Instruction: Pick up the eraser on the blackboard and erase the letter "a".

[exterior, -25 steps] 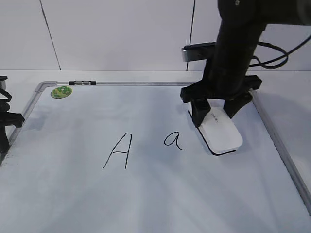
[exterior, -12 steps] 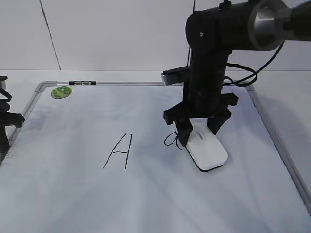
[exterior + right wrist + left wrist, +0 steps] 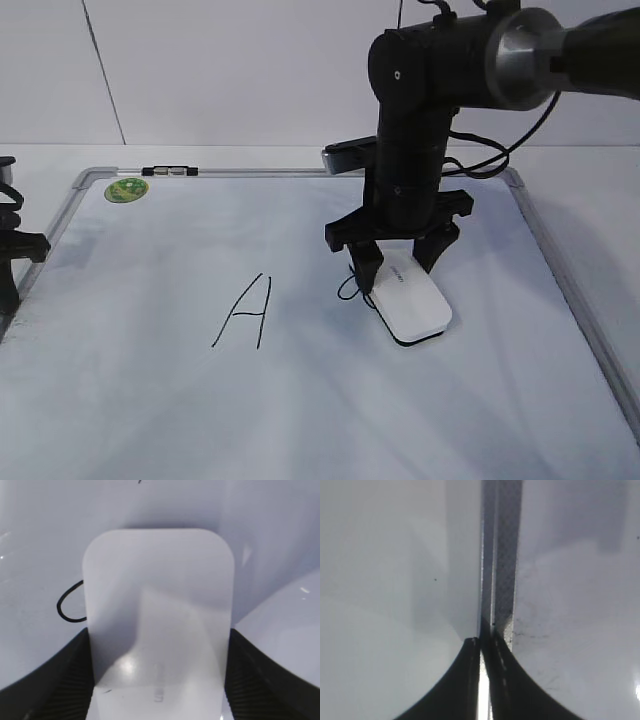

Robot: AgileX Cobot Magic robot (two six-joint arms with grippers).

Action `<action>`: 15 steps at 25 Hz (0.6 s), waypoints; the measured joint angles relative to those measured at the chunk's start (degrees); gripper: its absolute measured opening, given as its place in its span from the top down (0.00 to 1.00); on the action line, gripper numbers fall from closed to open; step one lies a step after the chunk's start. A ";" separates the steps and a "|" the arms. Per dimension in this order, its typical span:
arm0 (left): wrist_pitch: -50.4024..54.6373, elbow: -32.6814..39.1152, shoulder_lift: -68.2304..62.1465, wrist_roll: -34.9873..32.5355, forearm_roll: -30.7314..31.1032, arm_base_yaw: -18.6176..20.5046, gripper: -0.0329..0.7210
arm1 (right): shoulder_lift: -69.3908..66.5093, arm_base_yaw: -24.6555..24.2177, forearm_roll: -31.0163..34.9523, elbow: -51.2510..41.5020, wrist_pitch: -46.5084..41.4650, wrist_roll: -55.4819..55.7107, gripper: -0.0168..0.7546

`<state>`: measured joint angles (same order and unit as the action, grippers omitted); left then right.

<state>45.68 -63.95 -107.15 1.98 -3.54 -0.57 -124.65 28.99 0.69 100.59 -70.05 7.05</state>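
My right gripper (image 3: 398,262) is shut on the white eraser (image 3: 412,302) and presses it flat on the blackboard (image 3: 150,400). The eraser covers most of the letter "a" (image 3: 347,292); only its left curve shows beside the eraser. In the right wrist view the eraser (image 3: 157,615) fills the middle between the fingers of the right gripper (image 3: 157,680), with the letter's black curve (image 3: 67,607) at its left. The capital "A" (image 3: 245,312) is to the left. My left gripper (image 3: 482,645) is shut and empty over the board's left frame (image 3: 501,555).
A round green sticker (image 3: 126,189) sits at the board's far left corner beside a marker clip (image 3: 170,171). The grey frame (image 3: 575,290) runs along the right side. The left arm (image 3: 10,250) rests at the left edge.
My right gripper has moved the eraser left and down, from right of the "a" onto it. Most of the letter is now covered. The left arm has not moved.
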 joint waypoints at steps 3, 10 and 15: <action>0.00 0.00 0.00 0.00 0.00 0.00 0.94 | -0.23 0.00 0.14 0.28 -0.22 -0.13 0.25; 0.00 0.00 0.00 0.00 0.00 0.00 0.94 | -0.48 0.00 0.90 0.60 -0.58 -0.85 0.25; 0.10 0.00 0.00 0.00 0.00 0.00 0.94 | -0.48 0.95 1.00 0.60 -0.57 -1.26 0.25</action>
<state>45.78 -63.95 -107.15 1.98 -3.54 -0.57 -125.12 29.94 1.69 101.19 -70.62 5.79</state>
